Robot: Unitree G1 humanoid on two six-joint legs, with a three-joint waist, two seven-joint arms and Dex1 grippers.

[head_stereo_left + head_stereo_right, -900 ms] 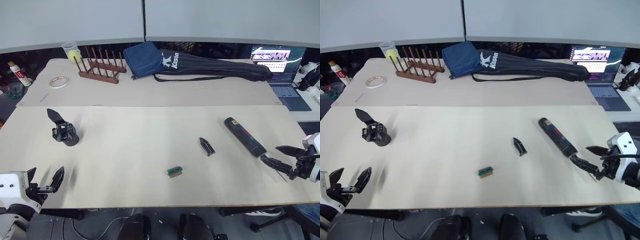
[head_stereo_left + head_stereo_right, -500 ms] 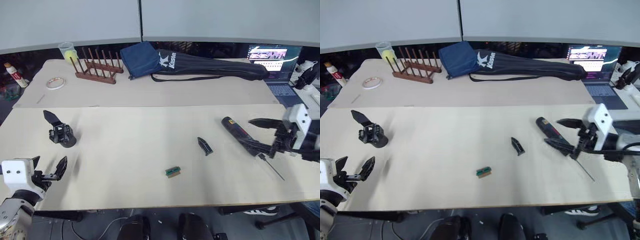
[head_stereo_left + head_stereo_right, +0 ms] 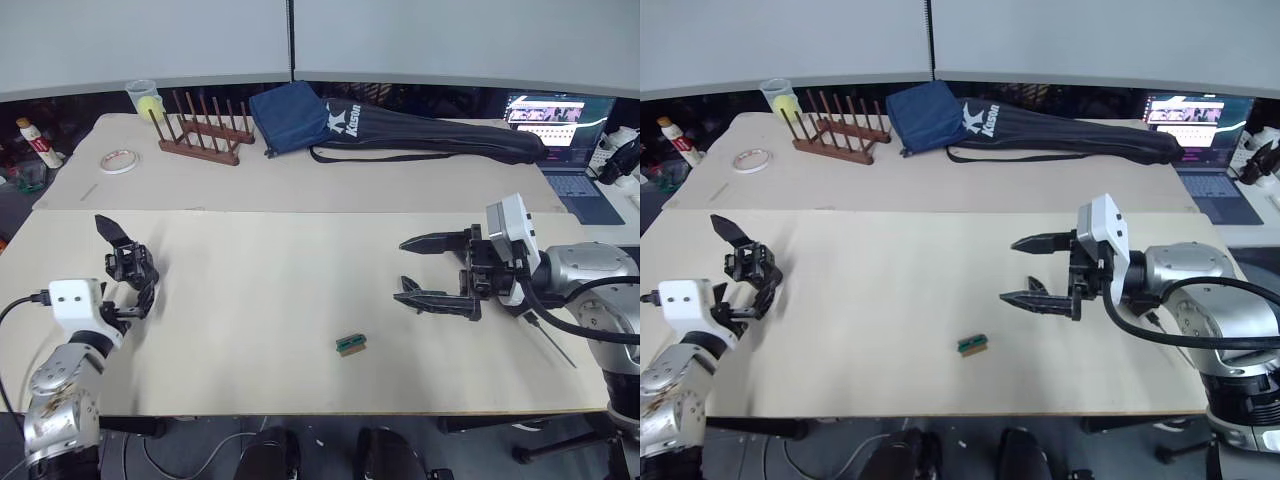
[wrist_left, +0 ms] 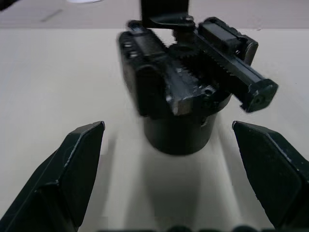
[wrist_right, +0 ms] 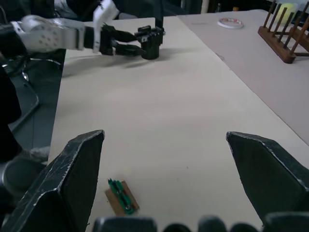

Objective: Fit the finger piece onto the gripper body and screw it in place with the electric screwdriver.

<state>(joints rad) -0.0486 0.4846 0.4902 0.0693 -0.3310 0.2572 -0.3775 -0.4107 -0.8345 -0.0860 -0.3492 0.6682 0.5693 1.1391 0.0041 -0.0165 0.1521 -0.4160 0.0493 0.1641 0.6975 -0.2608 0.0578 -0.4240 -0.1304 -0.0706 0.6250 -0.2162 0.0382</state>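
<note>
Left hand (image 4: pixel 169 169) spread wide around gripper body (image 4: pixel 186 96); right hand (image 3: pixel 425 270) wide, empty

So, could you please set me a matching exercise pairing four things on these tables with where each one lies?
1. chunky black gripper body
2. small green-and-brown block
3. white roll of tape
4. open laptop

A. far table, robot's left end
B. robot's far right
C. front table, just ahead of the left gripper
D. front table, middle, near its front edge

Pairs: 1-C; 2-D; 3-A; 4-B
</note>
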